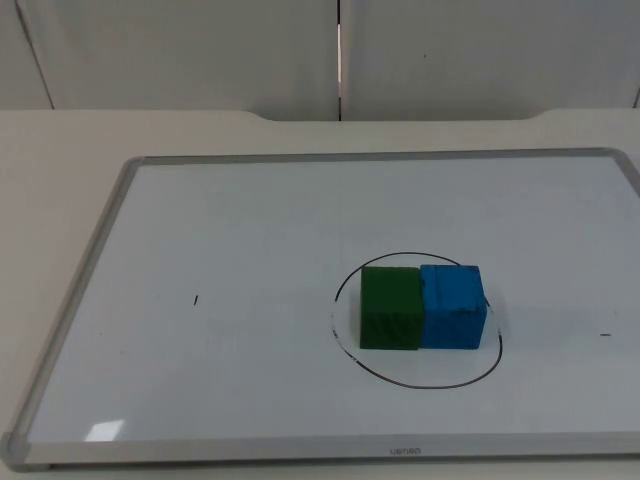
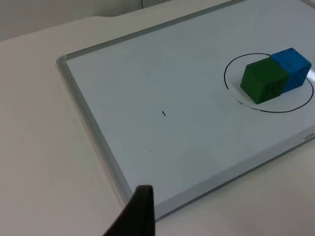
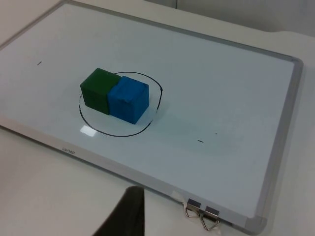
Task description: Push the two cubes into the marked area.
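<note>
A green cube [image 1: 390, 307] and a blue cube [image 1: 453, 306] stand side by side, touching, inside a black hand-drawn circle [image 1: 420, 385] on the whiteboard. The green one is on the left. Both cubes also appear in the left wrist view, green [image 2: 263, 81] and blue [image 2: 294, 66], and in the right wrist view, green [image 3: 98, 90] and blue [image 3: 128, 101]. My left gripper [image 2: 138, 216] hangs over the bare table off the board's left front edge, far from the cubes. My right gripper [image 3: 125, 214] waits over the table off the board's front right edge, also well away.
The whiteboard has a raised grey frame [image 1: 75, 300]. Two metal binder clips [image 3: 202, 216] sit on its frame near the right gripper. Short pen marks [image 1: 196, 299] [image 1: 604, 335] lie on the board. The grey partition wall [image 1: 200, 50] closes the back.
</note>
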